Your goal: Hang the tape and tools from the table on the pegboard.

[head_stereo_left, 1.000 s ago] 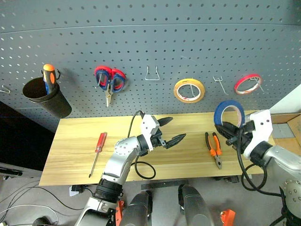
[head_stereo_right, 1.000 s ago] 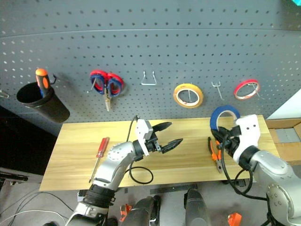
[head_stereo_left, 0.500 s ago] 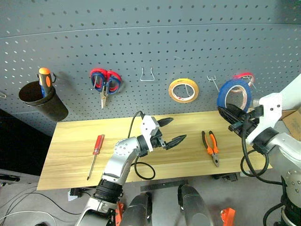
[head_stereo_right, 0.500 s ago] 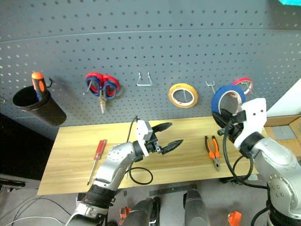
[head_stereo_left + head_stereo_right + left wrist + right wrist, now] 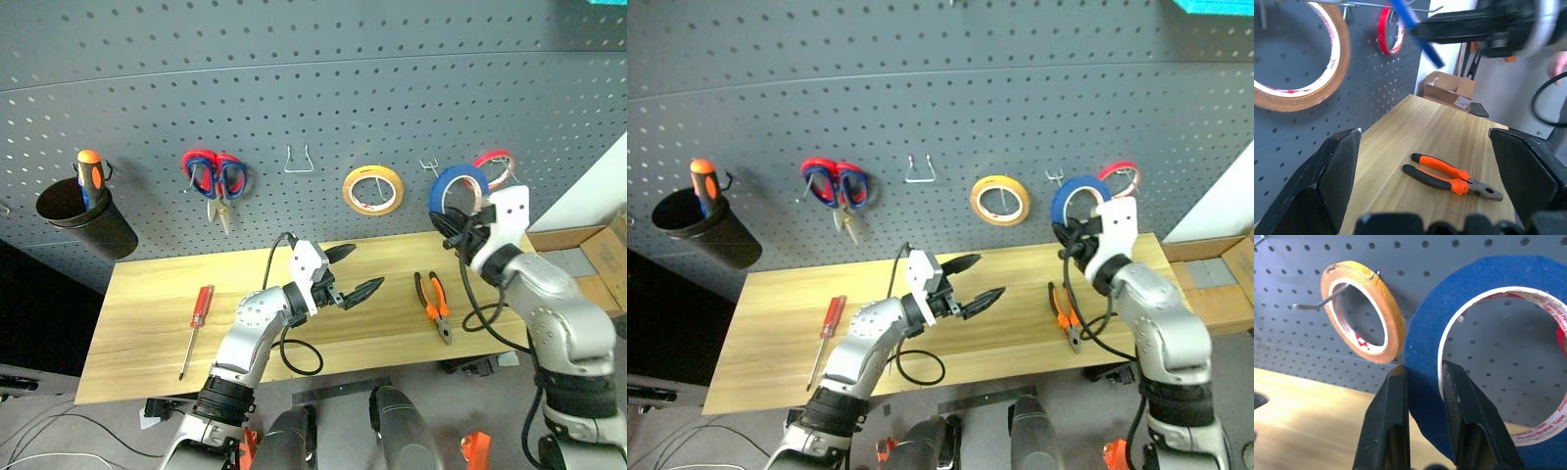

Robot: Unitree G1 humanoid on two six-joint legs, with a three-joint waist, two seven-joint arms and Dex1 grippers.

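Three tape rolls, one pair of pliers (image 5: 432,305), one red-handled screwdriver (image 5: 197,315).
Right gripper (image 5: 1425,382) jaws pinch the blue tape (image 5: 453,192) at its rim; left gripper (image 5: 355,274) jaws spread, empty.

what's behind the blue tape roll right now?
Through the blue tape roll held up by the right gripper: pegboard holes and part of the red tape roll. The hook beside the red roll is in plain view.

A yellow tape roll (image 5: 371,190) and a red tape roll (image 5: 495,167) are hung on hooks, alongside red-and-blue-handled scissors (image 5: 215,180). An orange-handled screwdriver (image 5: 90,172) is stood in a black cup (image 5: 83,217). A cardboard box (image 5: 588,260) is seen at far right.
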